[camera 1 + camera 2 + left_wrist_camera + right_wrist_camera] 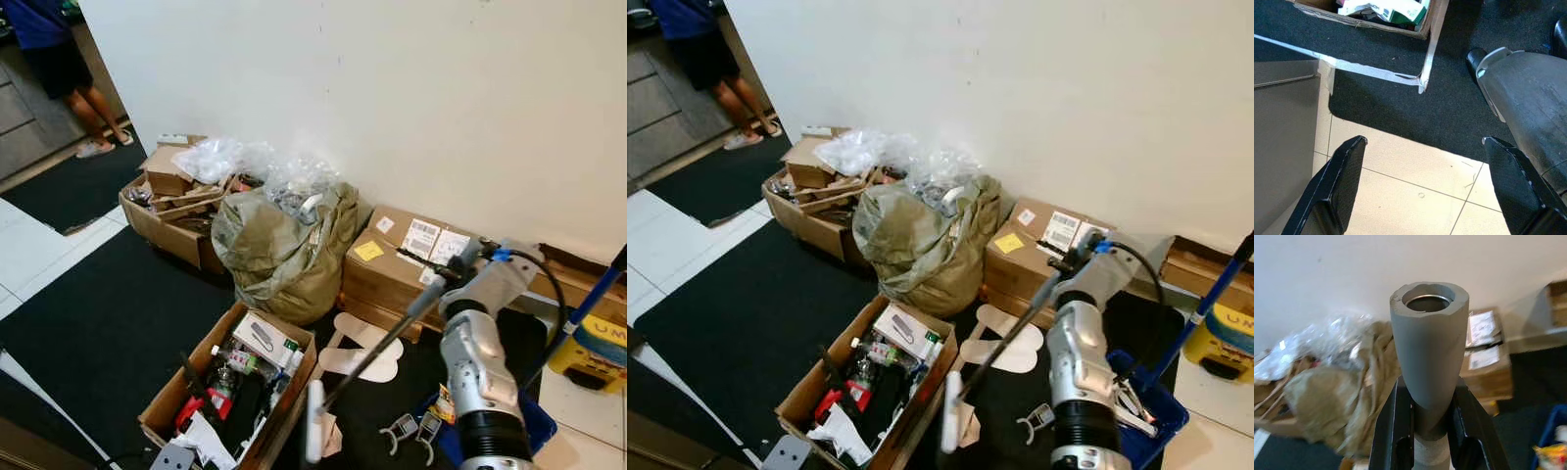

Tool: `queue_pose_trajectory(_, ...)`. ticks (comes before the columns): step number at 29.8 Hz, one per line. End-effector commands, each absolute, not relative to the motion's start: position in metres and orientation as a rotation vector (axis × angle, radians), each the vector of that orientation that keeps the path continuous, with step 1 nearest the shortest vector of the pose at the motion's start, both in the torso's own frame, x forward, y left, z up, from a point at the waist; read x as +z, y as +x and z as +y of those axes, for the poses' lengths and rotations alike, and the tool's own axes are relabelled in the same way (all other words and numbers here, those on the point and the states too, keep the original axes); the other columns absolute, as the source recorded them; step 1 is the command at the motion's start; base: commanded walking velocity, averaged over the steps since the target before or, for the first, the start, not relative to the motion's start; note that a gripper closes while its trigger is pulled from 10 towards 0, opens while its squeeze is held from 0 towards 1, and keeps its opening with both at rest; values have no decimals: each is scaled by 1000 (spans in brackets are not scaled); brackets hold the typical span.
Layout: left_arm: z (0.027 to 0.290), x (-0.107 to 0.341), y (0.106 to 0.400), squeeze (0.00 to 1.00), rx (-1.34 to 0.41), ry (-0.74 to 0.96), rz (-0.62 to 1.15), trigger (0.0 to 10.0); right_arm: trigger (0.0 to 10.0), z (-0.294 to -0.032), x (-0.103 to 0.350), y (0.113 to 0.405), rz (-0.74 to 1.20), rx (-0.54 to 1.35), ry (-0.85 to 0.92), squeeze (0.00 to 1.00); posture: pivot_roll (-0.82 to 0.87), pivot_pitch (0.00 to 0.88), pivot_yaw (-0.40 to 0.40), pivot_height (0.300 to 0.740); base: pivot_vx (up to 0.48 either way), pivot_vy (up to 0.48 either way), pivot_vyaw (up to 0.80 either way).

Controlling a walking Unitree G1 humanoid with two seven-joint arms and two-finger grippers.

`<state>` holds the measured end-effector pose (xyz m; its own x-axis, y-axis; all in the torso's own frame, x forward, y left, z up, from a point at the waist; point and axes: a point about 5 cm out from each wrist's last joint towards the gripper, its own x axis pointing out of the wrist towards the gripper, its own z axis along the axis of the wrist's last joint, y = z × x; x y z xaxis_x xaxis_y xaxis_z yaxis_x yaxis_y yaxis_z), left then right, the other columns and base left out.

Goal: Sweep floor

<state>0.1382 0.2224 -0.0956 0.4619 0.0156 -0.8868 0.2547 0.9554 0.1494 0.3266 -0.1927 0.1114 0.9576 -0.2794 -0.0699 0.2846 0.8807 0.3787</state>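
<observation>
Grey broom handle (1428,357) clamped in right end effector (1427,431), cardboard boxes (230,392) w/ clutter ahead.

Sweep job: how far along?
Done: the right gripper is shut on the grey broom handle. In hand: the handle slants down to the black mat. Left: no swept pile visible; paper scraps lie by the boxes. Left gripper hangs open.

1. The yellow container (595,354) at the right edge carries dark letters; "UM" can be read, the rest is cut off.
2. White shipping labels (421,238) on the closed cardboard box (387,269) are too small to read.
</observation>
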Motion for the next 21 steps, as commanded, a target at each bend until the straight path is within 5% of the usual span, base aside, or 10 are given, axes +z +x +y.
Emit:
queue_pose_trajectory(1, 228, -97, 130, 0, -143, 282, 1113, 10000, 10000, -181, 112, 327, -6, -245, 437, 0, -24, 107, 92, 740, 0, 0, 0)
queue_pose_trajectory(6, 227, -99, 126, 0, -149, 284, 1122, 10000, 10000, -171, 109, 328, 3, -209, 399, 0, -15, 126, 88, 740, 0, 0, 0)
queue_pose_trajectory(12, 227, -101, 119, 0, -152, 287, 1132, 10000, 10000, -155, 88, 323, 50, -125, 141, 0, -8, 157, 79, 740, 0, 0, 0)
queue_pose_trajectory(21, 227, -102, 114, 0, -115, 309, 1109, 10000, 10000, -160, 80, 320, 46, -117, -34, 0, -21, 180, 52, 740, 0, 0, 0)
